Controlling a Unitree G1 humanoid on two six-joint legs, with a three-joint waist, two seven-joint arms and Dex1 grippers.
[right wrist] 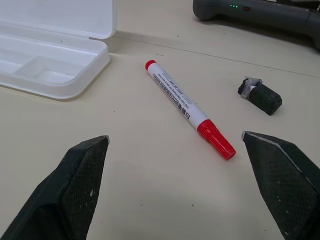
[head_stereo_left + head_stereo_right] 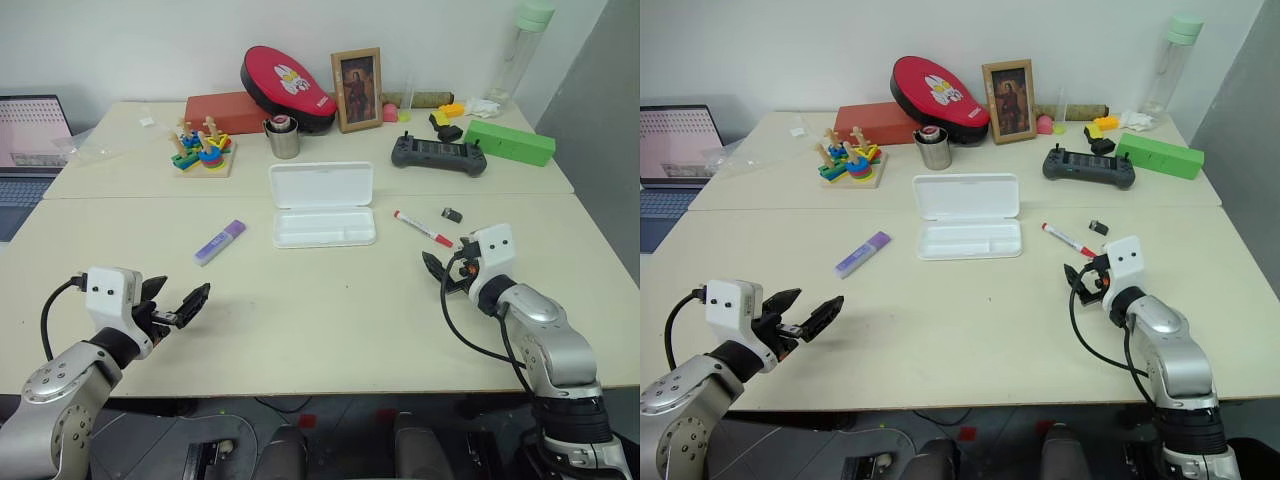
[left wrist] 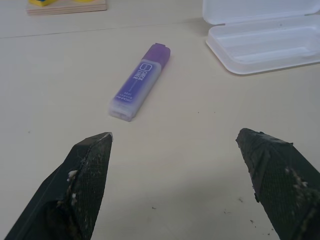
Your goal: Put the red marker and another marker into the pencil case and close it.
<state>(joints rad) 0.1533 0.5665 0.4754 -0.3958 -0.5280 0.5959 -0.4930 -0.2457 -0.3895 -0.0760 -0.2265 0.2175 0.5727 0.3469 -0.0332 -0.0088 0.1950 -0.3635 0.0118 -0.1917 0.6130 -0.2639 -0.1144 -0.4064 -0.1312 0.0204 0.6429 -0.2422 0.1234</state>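
While pencil case (image 2: 322, 205) open, black clip (image 1: 260, 95) near red marker (image 1: 189, 108).

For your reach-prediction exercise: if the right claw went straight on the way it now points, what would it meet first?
Most likely the red marker, lying on the table just ahead between the open fingers of the right claw; depth is hard to judge, so it might pass just over it.

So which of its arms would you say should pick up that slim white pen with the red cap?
The right. The slim white marker with the red cap lies just ahead of the right gripper, whose jaws are open. The left gripper faces the chunky purple marker instead.
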